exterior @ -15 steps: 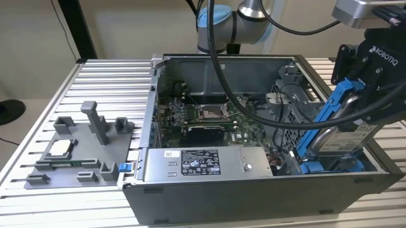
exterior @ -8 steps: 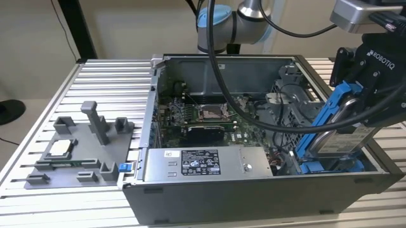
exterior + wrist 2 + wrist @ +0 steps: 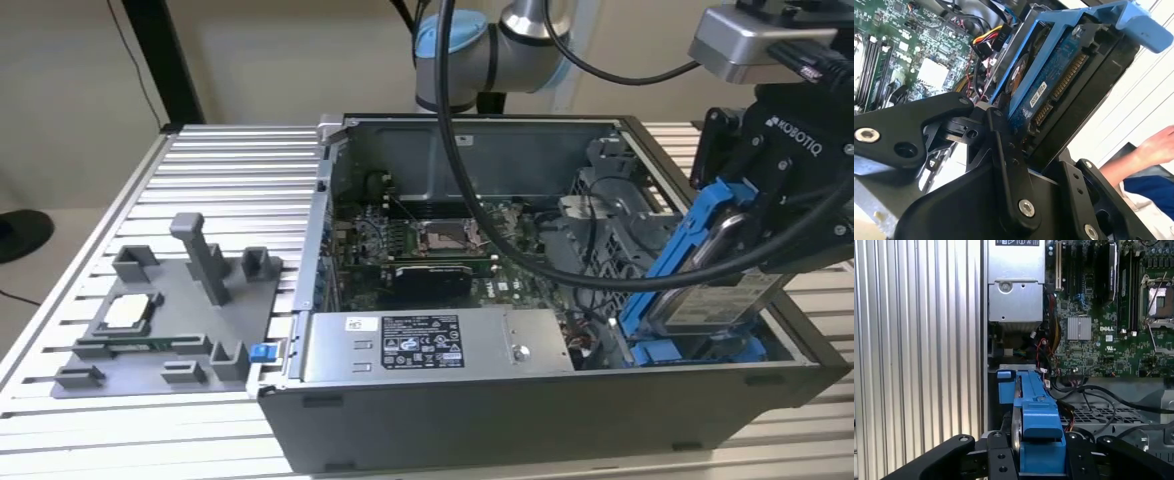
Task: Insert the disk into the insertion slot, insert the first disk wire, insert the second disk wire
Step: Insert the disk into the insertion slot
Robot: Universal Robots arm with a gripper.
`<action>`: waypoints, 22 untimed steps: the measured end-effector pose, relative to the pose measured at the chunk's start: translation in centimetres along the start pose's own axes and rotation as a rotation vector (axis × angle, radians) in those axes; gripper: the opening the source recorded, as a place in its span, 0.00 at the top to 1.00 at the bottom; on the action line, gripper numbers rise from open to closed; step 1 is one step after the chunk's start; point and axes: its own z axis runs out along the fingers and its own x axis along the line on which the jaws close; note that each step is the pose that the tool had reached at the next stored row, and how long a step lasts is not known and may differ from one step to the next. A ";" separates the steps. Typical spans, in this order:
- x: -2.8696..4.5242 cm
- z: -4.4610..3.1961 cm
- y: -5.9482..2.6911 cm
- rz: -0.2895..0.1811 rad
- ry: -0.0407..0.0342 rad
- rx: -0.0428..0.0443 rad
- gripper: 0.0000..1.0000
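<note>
While the claw [image 3: 749,244] clamps the tilted disk [image 3: 718,300], the arm [image 3: 470,48] hangs above the insertion slot [image 3: 663,352].

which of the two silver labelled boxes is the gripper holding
The disk: clipped in a blue frame, tilted over the case, clamped in the gripper. The power supply lies flat inside the case, untouched.

gripper [image 3: 1036,150]: black fingers clamped on the disk [image 3: 1054,75] | disk: tilted, blue circuit side visible, inside bright blue frame [image 3: 1114,17] | behind: green motherboard [image 3: 909,45], coloured wires [image 3: 989,40] | beyond the disk: a person's hand [image 3: 1159,145]
</note>
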 end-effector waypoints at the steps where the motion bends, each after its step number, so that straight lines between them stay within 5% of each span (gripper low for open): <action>1: 0.00 0.10 -0.02 0.000 -0.0008 0.0000 1.00; 22: -0.02 2.57 -0.18 0.000 -0.0046 -0.0002 1.00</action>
